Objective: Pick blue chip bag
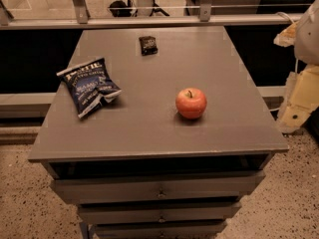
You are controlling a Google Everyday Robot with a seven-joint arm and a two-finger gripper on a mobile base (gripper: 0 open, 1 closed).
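The blue chip bag [88, 86] is a crinkled dark navy bag with white lettering. It lies flat on the left part of the grey table top [149, 128], tilted toward the front right. My gripper [298, 103] shows as pale cream parts at the right edge of the camera view, beyond the table's right side and far from the bag. It holds nothing that I can see.
A red apple [191, 103] stands right of centre on the table. A tiny black packet [148, 45] lies near the back edge. The table has drawers [159, 190] below its front. A rail [149, 21] and glass run behind it.
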